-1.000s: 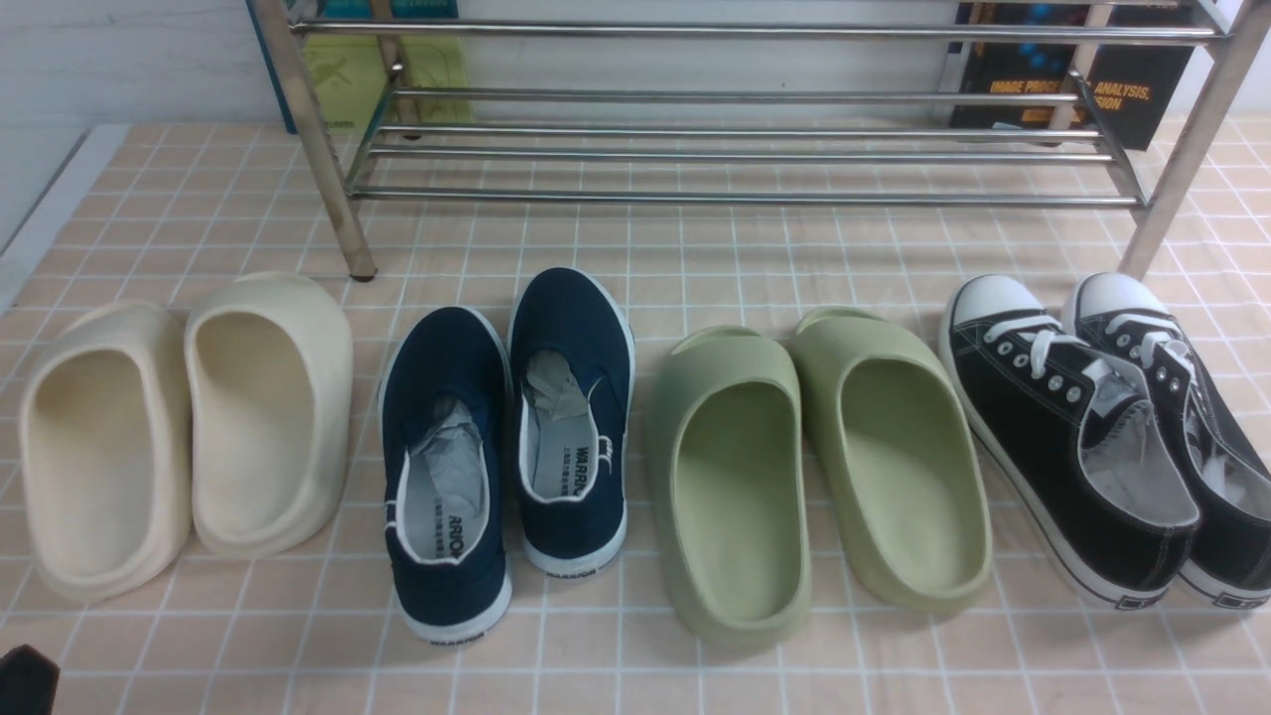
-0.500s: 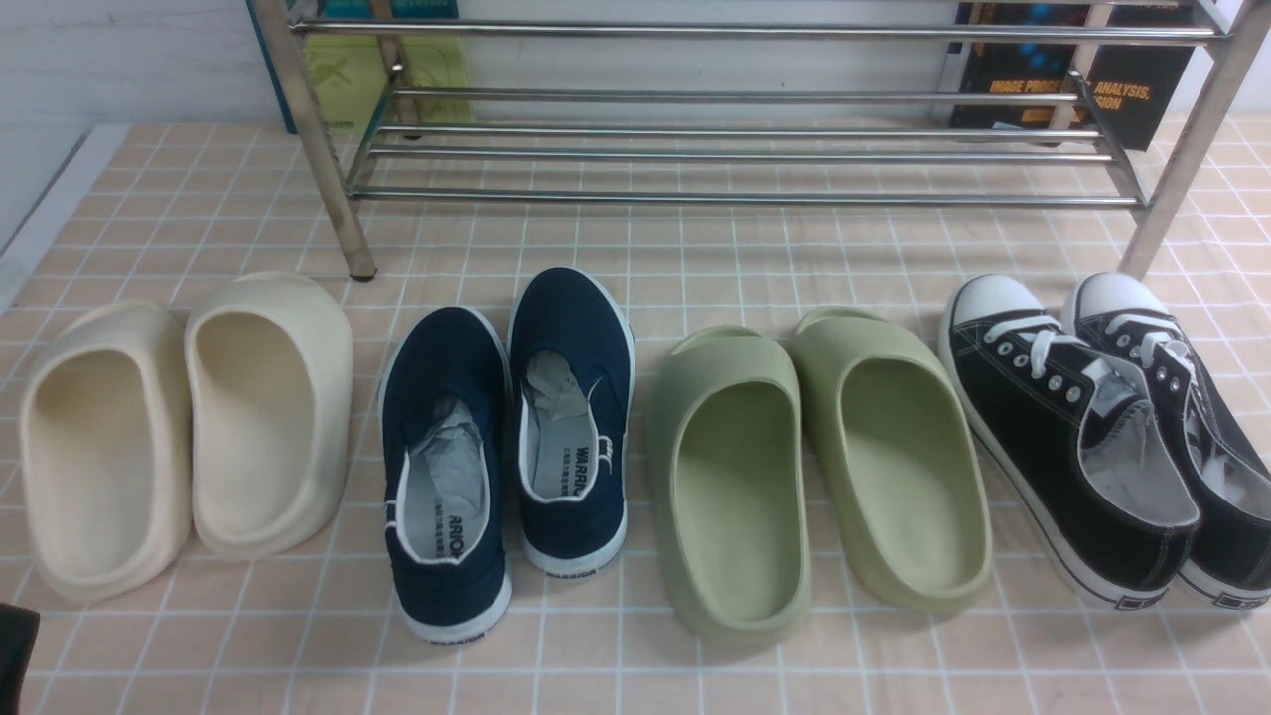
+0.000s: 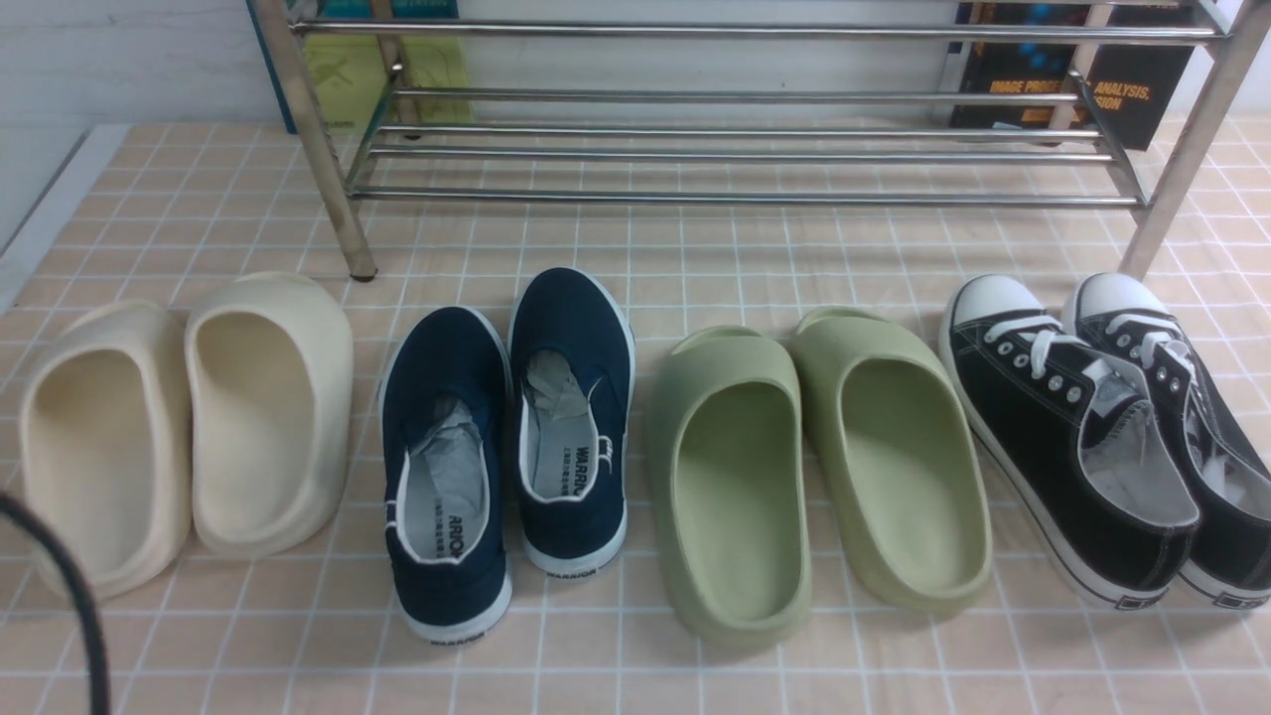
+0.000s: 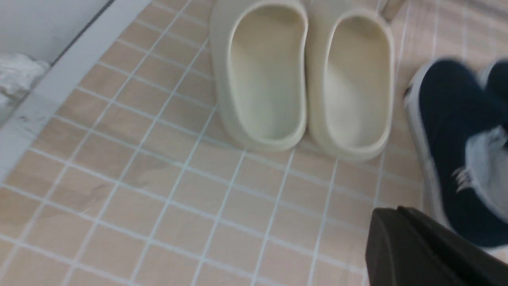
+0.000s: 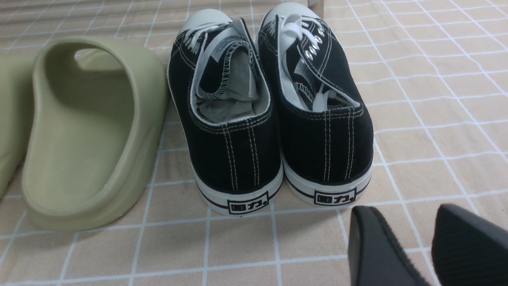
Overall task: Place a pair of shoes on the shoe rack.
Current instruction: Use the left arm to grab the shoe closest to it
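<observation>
The pair of shoes, two navy slip-ons with white soles, stands side by side on the tiled floor: the left shoe point(image 3: 447, 467) and the right shoe point(image 3: 573, 417), heels toward me. Behind them the silver shoe rack point(image 3: 735, 149) holds nothing on its bars. In the left wrist view my left gripper point(image 4: 391, 212) is shut on nothing, well above the tiles, with a blurred navy shoe point(image 4: 448, 119) just beyond it. My right gripper point(image 5: 401, 212) is open and empty, behind the heels of the black sneakers point(image 5: 278, 119). Neither gripper shows in the front view.
Cream slippers point(image 3: 189, 427) stand left of the navy pair, green slippers point(image 3: 824, 477) to its right, and black lace-up sneakers point(image 3: 1092, 437) at far right. A black cable point(image 3: 70, 596) arcs at the lower left. Books point(image 3: 1072, 79) lean behind the rack. A white ledge point(image 3: 40, 199) borders the floor's left side.
In the front view the dark part at the lower left corner has gone, and a black cable now arcs there. The shoes have not moved.
</observation>
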Robot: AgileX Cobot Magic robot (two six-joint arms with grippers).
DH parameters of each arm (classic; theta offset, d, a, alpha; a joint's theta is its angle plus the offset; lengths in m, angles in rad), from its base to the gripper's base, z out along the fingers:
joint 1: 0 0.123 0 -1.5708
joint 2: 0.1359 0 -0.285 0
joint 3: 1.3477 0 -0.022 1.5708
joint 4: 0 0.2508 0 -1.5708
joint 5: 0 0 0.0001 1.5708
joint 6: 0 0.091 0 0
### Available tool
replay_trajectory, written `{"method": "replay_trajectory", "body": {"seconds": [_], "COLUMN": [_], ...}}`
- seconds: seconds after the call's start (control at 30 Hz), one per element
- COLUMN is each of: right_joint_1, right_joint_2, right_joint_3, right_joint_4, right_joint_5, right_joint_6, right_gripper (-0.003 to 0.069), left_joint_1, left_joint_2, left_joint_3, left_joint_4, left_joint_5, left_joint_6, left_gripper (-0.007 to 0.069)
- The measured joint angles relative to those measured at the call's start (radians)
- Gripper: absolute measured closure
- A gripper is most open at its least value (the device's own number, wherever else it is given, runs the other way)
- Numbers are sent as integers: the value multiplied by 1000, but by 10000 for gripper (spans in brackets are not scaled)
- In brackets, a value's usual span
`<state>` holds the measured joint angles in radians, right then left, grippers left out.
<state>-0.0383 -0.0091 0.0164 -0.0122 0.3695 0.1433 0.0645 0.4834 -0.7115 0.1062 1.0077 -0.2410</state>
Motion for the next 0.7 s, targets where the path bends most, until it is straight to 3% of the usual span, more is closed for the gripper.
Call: {"method": "replay_trajectory", "body": {"seconds": [0.13,0.33,0.47,0.57,0.7], "right_joint_1": [0,0,0,0,0], "right_joint_2": [0,0,0,0,0], "right_joint_3": [0,0,0,0,0], "right_joint_4": [0,0,0,0,0], "right_joint_5": [0,0,0,0,0], "right_joint_6": [0,0,0,0,0], "right_gripper": [421,421,421,421,421], "left_joint_1": [0,-14,-152,-292,-414], "left_joint_2": [226,443,593,696,820], "left_joint_3": [-157,-240,-287,-325,-361], "left_joint_4": [2,-48,-47,-19,10], "left_joint_5": [101,111,120,119,70], "left_joint_6": [109,132,163,152,42], "left_gripper": [622,601,517,394,208]}}
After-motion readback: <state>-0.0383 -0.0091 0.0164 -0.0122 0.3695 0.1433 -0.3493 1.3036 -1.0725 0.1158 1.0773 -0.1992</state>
